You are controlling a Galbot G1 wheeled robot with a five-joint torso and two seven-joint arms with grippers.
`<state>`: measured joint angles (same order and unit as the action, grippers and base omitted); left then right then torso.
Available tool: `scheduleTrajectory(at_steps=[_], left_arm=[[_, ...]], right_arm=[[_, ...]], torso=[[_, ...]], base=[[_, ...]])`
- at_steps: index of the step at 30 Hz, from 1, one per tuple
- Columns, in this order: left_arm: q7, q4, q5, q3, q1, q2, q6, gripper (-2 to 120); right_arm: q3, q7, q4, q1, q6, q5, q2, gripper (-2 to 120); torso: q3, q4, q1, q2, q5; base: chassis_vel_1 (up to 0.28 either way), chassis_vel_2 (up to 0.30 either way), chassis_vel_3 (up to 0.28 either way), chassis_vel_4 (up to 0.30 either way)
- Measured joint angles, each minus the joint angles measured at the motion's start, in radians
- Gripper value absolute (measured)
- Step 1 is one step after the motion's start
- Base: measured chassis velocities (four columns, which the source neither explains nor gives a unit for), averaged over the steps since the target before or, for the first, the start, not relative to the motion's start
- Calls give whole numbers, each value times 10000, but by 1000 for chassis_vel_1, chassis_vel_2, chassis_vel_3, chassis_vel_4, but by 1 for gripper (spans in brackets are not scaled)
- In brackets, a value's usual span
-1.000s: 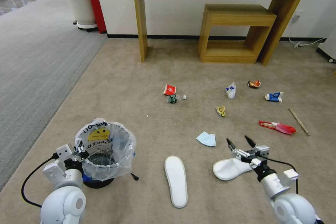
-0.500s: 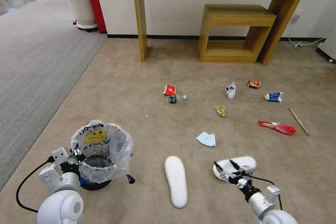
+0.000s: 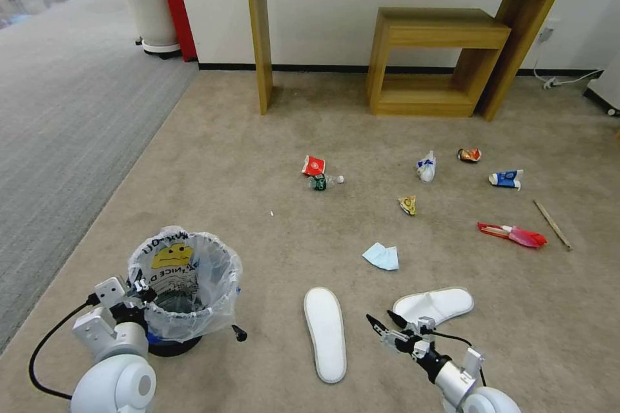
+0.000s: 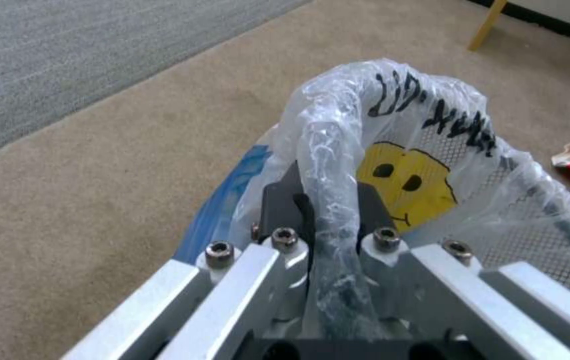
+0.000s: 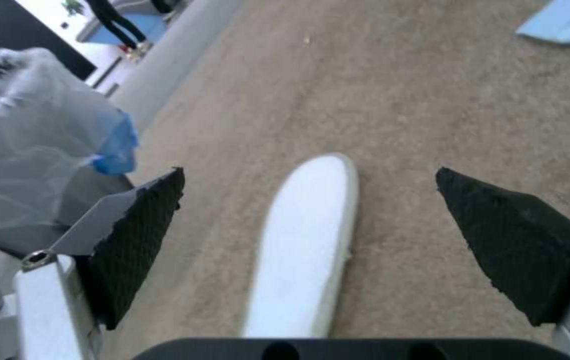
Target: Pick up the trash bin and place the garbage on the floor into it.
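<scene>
Collection step in hand: the left end effector [image 4: 328, 220] is pinched on the rim of the trash bin [image 3: 184, 287], at the robot's left on the floor [image 3: 258, 142]. The right end effector [image 3: 382, 321], spread wide and empty, hovers between two slippers, aimed at the nearer slipper [image 3: 325, 333]. Next move calls for descent and closure there.

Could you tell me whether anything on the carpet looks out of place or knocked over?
Yes: litter is strewn over the floor. A red cup and a bottle lie on their sides touching, and two slippers, one sole-up, one angled, sit apart.
</scene>
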<state>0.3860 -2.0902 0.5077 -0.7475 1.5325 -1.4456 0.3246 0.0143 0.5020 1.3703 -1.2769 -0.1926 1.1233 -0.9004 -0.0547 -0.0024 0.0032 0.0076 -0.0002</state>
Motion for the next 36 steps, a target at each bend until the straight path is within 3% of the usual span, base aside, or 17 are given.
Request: scheduleTrajectory(at_steps=[6,14,36], left_arm=[[0,37,-35,-33,15,-14,-29,3],[0,43,-141,-51,68,-157,-61,3],[0,66,-155,-86,38,-218,-131,3]], right_arm=[[-396,-349,-709,558,181,27,-196,98],[-1480,164,-2524,1672,278,-68,-855,96],[-3311,-24,-3416,2547,-69,-113,-1466,86]], torso=[[-1,0,0,0,-1],[0,0,0,0,1],[0,-1,0,0,0]], base=[[0,0,0,0],[0,0,0,0],[0,0,0,0]])
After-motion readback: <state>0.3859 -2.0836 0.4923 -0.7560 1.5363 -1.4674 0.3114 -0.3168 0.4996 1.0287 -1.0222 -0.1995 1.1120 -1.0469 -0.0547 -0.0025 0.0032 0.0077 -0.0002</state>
